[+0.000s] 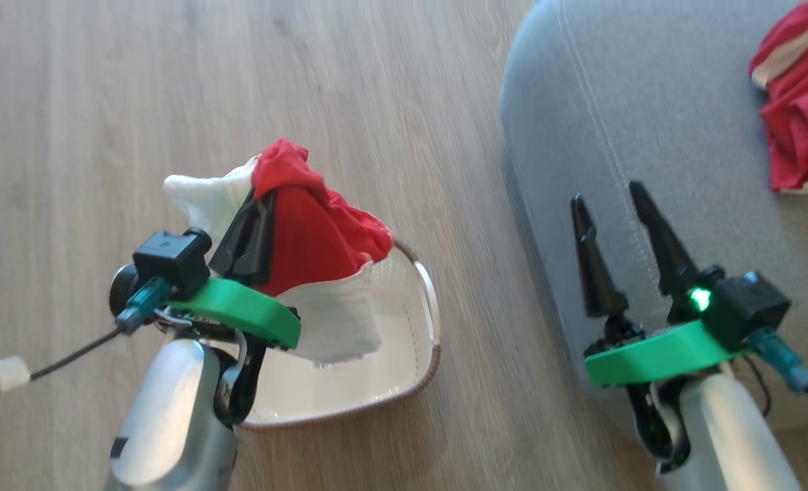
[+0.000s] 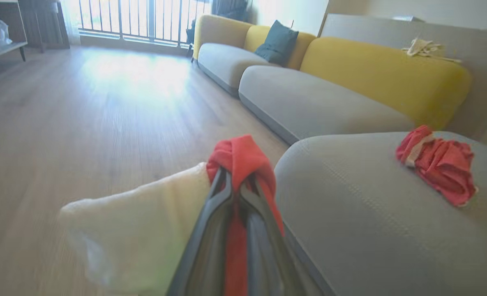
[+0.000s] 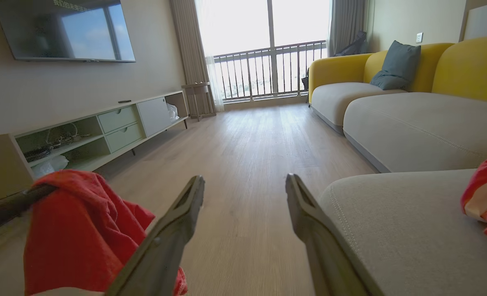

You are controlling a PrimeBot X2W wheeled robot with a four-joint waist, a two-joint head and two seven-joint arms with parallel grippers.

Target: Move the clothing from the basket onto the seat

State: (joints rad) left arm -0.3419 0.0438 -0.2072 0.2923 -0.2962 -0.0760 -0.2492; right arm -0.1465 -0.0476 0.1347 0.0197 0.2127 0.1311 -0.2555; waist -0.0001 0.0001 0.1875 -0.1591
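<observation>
My left gripper (image 1: 257, 198) is shut on a red and white piece of clothing (image 1: 315, 239), lifted above the cream basket (image 1: 414, 372) on the floor. In the left wrist view the red cloth (image 2: 243, 158) drapes over the fingertips and a white panel (image 2: 140, 230) hangs to the left. A second red garment (image 1: 796, 102) lies crumpled on the grey seat (image 1: 649, 123) at the upper right. Over the seat's near edge, my right gripper (image 1: 608, 194) stands open with nothing between its fingers (image 3: 185, 218). The held clothing (image 3: 79, 230) shows at the lower left of the right wrist view.
Wooden floor (image 1: 138, 102) stretches left of the seat. A yellow-backed sofa (image 2: 350, 74) with a teal cushion (image 2: 277, 41) runs beyond the seat. A low TV cabinet (image 3: 103, 131) stands along the far wall, and a cable (image 1: 49, 368) trails from my left wrist.
</observation>
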